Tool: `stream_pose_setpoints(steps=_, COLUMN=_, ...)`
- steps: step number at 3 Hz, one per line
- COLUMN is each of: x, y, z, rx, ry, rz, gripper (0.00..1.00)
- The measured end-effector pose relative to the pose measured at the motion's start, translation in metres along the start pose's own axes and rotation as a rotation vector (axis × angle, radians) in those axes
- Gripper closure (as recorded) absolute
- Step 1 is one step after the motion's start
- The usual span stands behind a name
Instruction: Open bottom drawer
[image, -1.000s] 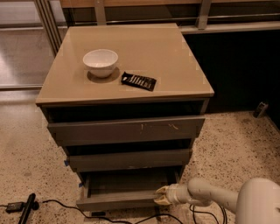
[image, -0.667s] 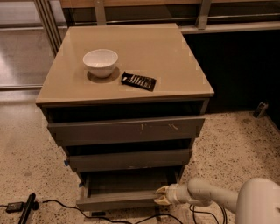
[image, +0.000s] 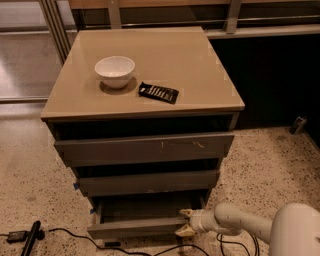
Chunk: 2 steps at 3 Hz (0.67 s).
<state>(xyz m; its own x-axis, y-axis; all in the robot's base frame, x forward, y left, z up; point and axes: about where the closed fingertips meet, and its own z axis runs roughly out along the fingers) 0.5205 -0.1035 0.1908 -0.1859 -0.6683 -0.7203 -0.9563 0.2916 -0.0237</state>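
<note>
The bottom drawer (image: 135, 227) is the narrowest of three dark grey-brown drawers in a low cabinet. It stands pulled out, its shallow grey box body (image: 145, 207) showing behind the plain front. My gripper (image: 186, 221) is at the right end of that front, one pale fingertip above the front's top edge and one below it. My white arm (image: 245, 225) reaches in from the lower right.
The widest, scratched top drawer (image: 145, 148) and the mid-width drawer (image: 147, 181) sit above. A white bowl (image: 115, 71) and a dark packet (image: 158, 92) lie on the beige cabinet top (image: 200, 65). A black cable (image: 65, 233) and a black tool (image: 30, 239) lie on the speckled floor at the left.
</note>
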Motion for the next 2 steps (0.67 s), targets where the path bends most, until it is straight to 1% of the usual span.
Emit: stream_pose_setpoints(steps=2, x=0.0006, y=0.0011, z=0.0002, rx=-0.001, ry=0.000, rz=0.001, gripper=0.68)
